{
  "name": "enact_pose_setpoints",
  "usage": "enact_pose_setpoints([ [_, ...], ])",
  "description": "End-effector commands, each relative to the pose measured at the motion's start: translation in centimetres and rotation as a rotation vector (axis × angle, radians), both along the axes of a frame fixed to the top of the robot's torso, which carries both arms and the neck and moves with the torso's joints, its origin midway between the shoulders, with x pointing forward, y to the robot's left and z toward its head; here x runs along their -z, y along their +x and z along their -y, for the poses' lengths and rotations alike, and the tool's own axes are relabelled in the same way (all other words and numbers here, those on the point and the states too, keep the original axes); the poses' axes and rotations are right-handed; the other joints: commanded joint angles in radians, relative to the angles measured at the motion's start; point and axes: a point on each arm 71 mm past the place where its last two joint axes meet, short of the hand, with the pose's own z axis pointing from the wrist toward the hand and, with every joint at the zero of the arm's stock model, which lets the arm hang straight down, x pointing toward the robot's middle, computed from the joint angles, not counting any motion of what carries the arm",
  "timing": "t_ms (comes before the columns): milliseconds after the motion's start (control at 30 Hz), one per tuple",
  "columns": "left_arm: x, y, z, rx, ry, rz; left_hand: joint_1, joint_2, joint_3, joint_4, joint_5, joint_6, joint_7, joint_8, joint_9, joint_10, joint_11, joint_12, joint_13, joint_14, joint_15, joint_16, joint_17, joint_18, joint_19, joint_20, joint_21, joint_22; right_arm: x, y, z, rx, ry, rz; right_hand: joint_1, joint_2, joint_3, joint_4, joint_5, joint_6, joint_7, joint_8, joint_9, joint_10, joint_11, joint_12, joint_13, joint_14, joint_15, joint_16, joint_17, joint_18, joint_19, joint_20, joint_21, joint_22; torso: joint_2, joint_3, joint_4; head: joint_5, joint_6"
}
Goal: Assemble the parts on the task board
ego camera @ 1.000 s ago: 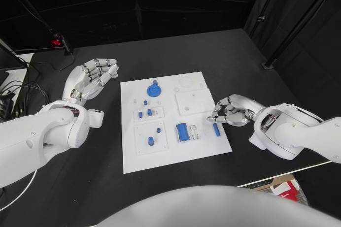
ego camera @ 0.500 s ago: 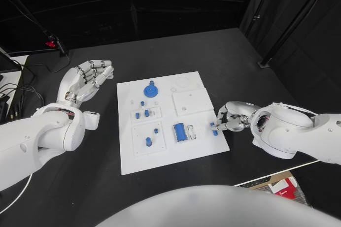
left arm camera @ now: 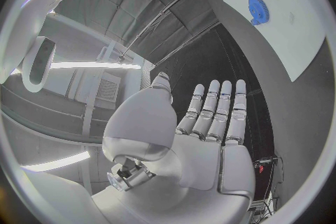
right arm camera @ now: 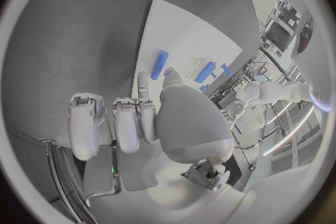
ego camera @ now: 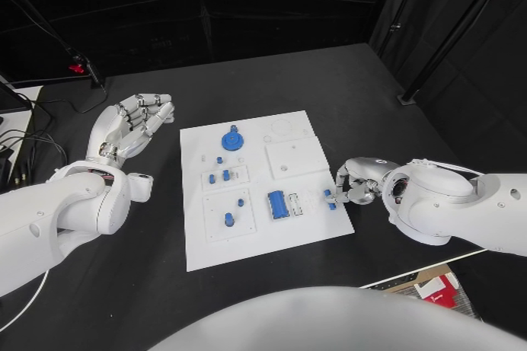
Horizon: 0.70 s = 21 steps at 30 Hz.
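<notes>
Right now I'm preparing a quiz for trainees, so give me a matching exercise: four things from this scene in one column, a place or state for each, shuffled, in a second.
Things:
1. left hand
2. right hand
3. blue gear
4. blue cylinder

Places or states:
A. lies on the task board at the far end
B. open, fingers stretched out, over the black table beside the board
C. lies by the board's right edge, at the fingertips
D. fingers curled, reaching onto the board's right edge

Pairs: 1-B, 2-D, 3-A, 4-C
</notes>
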Motion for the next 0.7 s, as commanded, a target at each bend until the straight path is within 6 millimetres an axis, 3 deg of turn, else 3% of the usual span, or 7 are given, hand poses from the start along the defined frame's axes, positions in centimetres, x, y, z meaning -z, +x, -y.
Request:
enact_pose_setpoints([
  [33, -0.1, 0.0, 0.1, 0.009, -0.005, 0.004, -0.002, 0.008, -0.006, -0.001, 0.003, -0.009, 0.117, 0.005, -0.001, -0.008, -0.001, 0.003, -0.001, -0.004, -0.003, 0.006, -0.001, -0.003, 0.007, -0.001, 0.003, -0.001, 0.1, 0.1, -0.1, -0.009, -0.023, -0.005, -0.007, -0.001, -0.007, -0.002, 0.002, 0.011, 0.0, 0.003, -0.002, 0.104, 0.002, 0.0, 0.263, 0.102, 0.006, 0.002, 0.263, 0.0, 0.074, 0.007, 0.006, 0.244, 0.0, 0.0013, 0.0023, 0.002, 0.0],
  [367, -0.1, 0.0, 0.0, 0.006, -0.004, 0.003, -0.002, 0.008, -0.006, -0.001, 0.003, -0.009, 0.117, 0.005, -0.001, -0.008, -0.001, 0.003, -0.001, -0.004, -0.003, 0.006, -0.001, -0.003, 0.007, -0.001, 0.003, -0.001, 0.7, 0.6, -0.5, -0.013, -0.027, -0.034, 0.0, 0.002, -0.005, -0.005, 0.0, 0.015, -0.003, 0.002, -0.006, 0.104, 0.0, 0.0, 0.263, 0.102, 0.005, 0.002, 0.263, 0.0, 0.074, 0.007, 0.006, 0.244, 0.0, -0.0003, 0.0004, 0.009, 0.0],
  [700, -0.1, -0.1, 0.0, 0.007, -0.005, 0.003, -0.002, 0.008, -0.006, -0.001, 0.003, -0.009, 0.117, 0.005, -0.001, -0.008, -0.001, 0.003, -0.001, -0.004, -0.003, 0.006, -0.001, -0.003, 0.007, -0.001, 0.003, -0.001, 1.5, 1.0, -0.7, -0.018, -0.063, -0.083, 0.064, 0.007, 0.007, -0.012, -0.015, 0.019, -0.002, -0.011, -0.028, 0.104, 0.0, 0.0, 0.263, 0.102, 0.004, 0.002, 0.263, 0.0, 0.074, 0.005, 0.006, 0.244, 0.0, 0.0008, 0.0002, 0.013, 0.0],
])
